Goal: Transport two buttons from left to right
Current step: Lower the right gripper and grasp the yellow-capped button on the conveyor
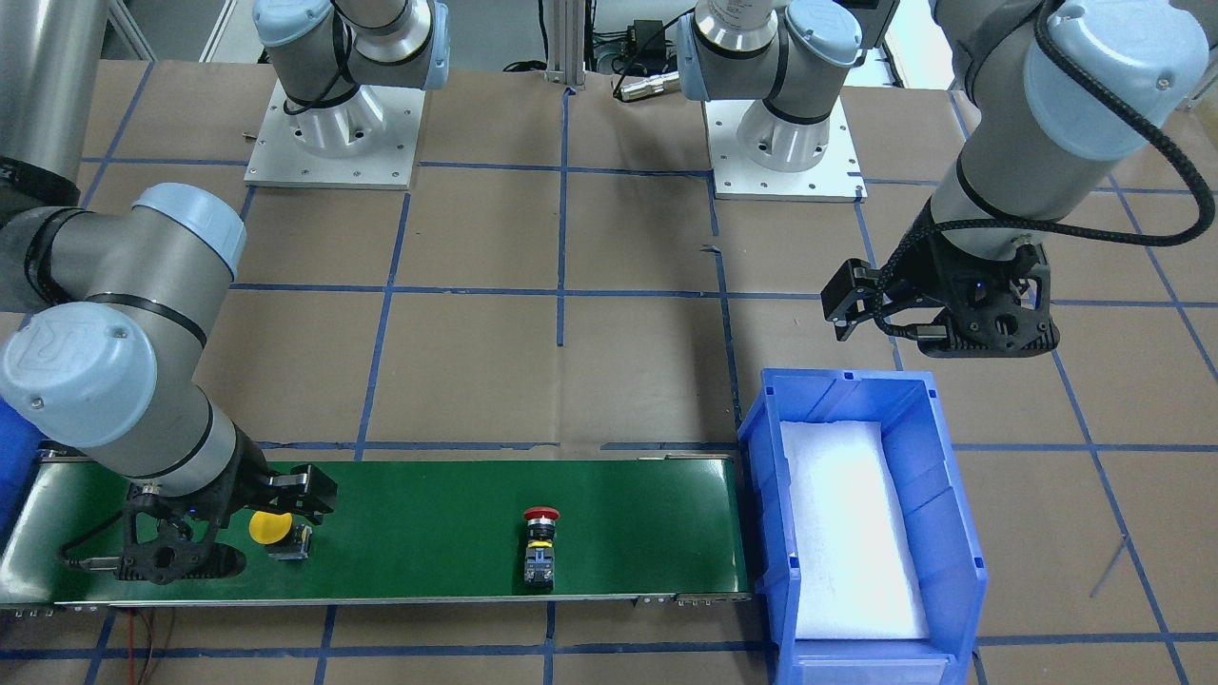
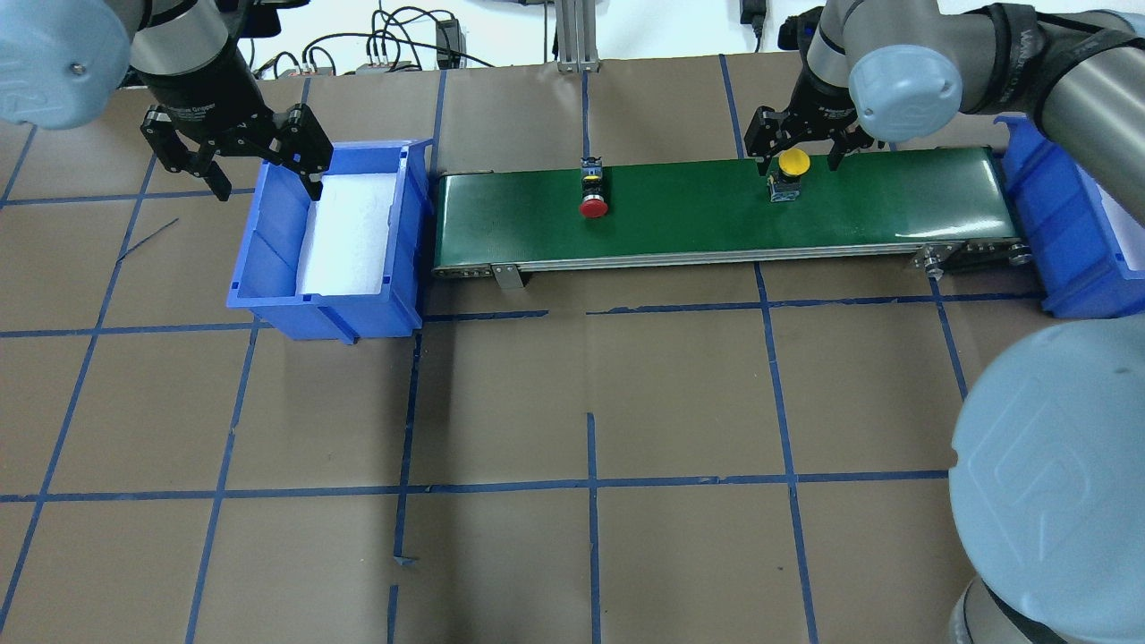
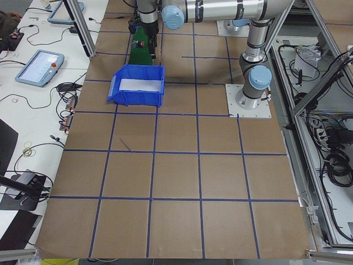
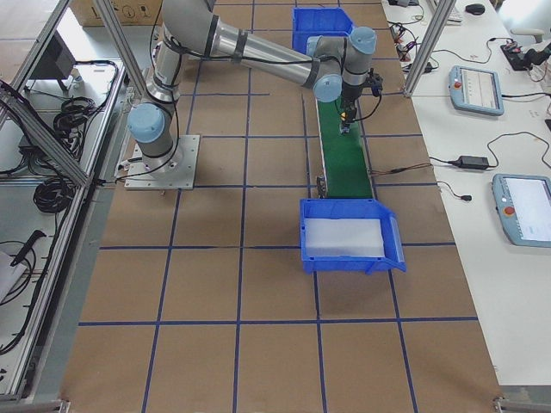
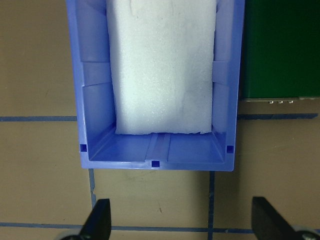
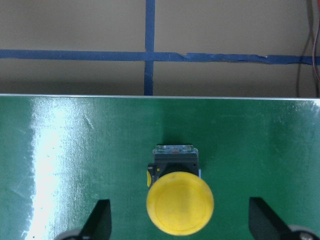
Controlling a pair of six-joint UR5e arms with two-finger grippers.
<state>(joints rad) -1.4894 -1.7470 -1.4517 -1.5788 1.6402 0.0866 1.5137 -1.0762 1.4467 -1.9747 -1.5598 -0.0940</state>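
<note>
The yellow-capped button (image 2: 791, 170) lies on the green conveyor belt (image 2: 698, 215), toward its right end; it also shows in the right wrist view (image 6: 179, 200) and the front view (image 1: 274, 529). My right gripper (image 2: 796, 150) hangs open just above it, fingers (image 6: 100, 220) on either side and clear of it. The red-capped button (image 2: 593, 192) lies toward the belt's left end, also in the front view (image 1: 540, 547). My left gripper (image 2: 255, 170) is open and empty above the far end of the blue bin (image 2: 268, 259) at the left, which holds only white foam (image 5: 162, 65).
A second blue bin (image 2: 1069, 233) stands at the belt's right end, partly hidden by my right arm. The brown table has blue tape lines. The arm bases (image 1: 790, 143) stand at the robot's side of the table.
</note>
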